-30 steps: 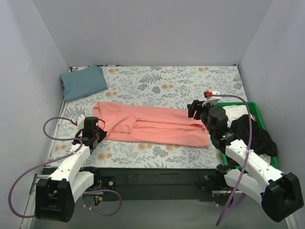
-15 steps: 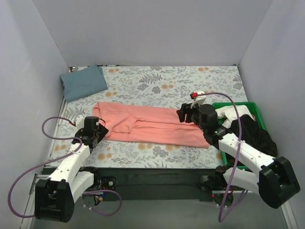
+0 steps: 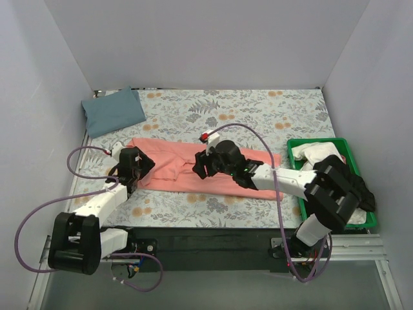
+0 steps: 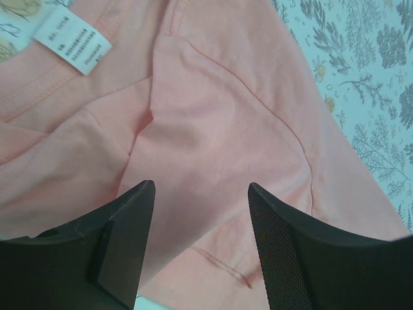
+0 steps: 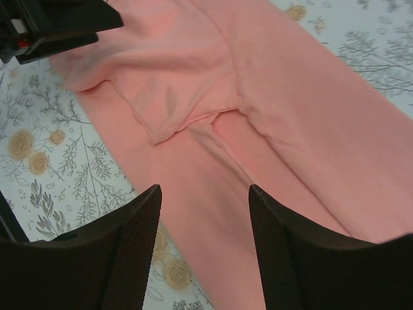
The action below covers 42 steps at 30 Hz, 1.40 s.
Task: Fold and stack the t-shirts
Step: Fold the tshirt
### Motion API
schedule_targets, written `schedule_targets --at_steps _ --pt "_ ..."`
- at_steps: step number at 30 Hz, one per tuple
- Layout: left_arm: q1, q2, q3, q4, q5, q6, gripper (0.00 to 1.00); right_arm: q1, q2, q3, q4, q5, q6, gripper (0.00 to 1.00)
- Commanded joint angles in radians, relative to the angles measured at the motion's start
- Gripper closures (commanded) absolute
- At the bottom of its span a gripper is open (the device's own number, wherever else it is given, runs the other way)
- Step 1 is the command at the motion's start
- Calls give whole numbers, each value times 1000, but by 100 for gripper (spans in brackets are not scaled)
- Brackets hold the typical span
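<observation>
The coral-pink t-shirt (image 3: 174, 169) lies as a long folded strip across the floral cloth, its sleeve folded inward. My left gripper (image 3: 143, 165) hovers over its left end, open, with only pink fabric (image 4: 219, 116) and a white label (image 4: 74, 40) below the empty fingers (image 4: 201, 187). My right gripper (image 3: 201, 166) reaches far left over the strip's middle. It is open above the sleeve fold (image 5: 187, 123), with nothing between its fingers (image 5: 204, 188). The slate blue-grey t-shirt (image 3: 113, 111) lies folded at the back left corner.
A green bin (image 3: 316, 140) at the right holds white cloth (image 3: 316, 154) and black cloth (image 3: 352, 184). The grey floral cloth (image 3: 245, 110) covers the table. Pale walls close in the left, back and right sides. Purple cables loop beside both arms.
My left gripper has opened and shifted slightly toward the back over the shirt's left end. The right arm has swung left from beside the bin to the shirt's middle, still open.
</observation>
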Motion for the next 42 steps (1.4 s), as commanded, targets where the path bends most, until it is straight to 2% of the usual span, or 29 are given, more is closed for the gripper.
schedule_targets --at_steps 1,13,19,42 --pt "-8 68 -28 193 90 18 41 64 115 90 54 -44 61 37" --pt "-8 193 -61 301 50 40 34 148 404 324 73 54 95 41" --pt "-5 225 -71 319 51 38 33 151 447 343 70 120 103 42" --pt "-3 225 -77 332 65 43 32 182 522 406 5 163 87 48"
